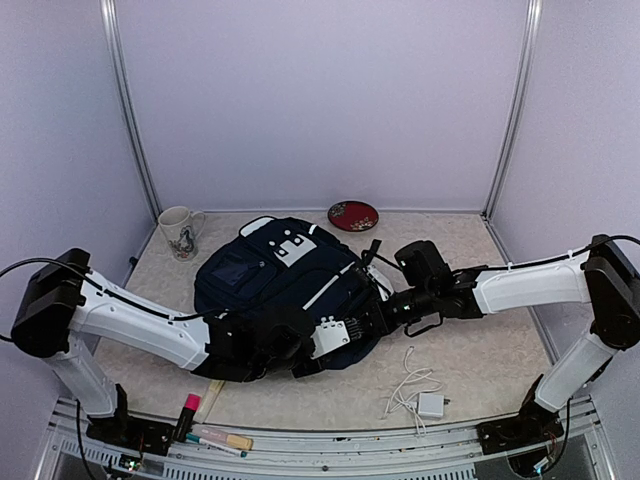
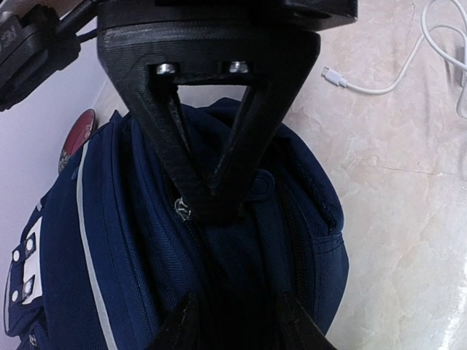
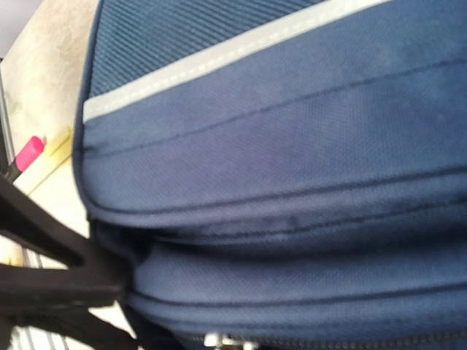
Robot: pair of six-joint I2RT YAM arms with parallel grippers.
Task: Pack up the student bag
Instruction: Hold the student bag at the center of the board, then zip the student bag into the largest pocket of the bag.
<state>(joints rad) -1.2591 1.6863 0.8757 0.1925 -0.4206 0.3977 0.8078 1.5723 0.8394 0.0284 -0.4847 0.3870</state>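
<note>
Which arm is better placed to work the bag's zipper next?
Probably right. The right tool is shut with its tips on the student bag's zipper line, beside the metal pull. The left tool only straddles a fold of the fabric.

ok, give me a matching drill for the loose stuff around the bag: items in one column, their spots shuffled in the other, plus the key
Items:
1. mug
2. red dish
3. white charger
4. pink marker

Spots:
A. near right, cable coiled beside it
B. near left edge
C. far left, beside the student bag
D. far edge, behind the bag

Pairs: 1-C, 2-D, 3-A, 4-B
</note>
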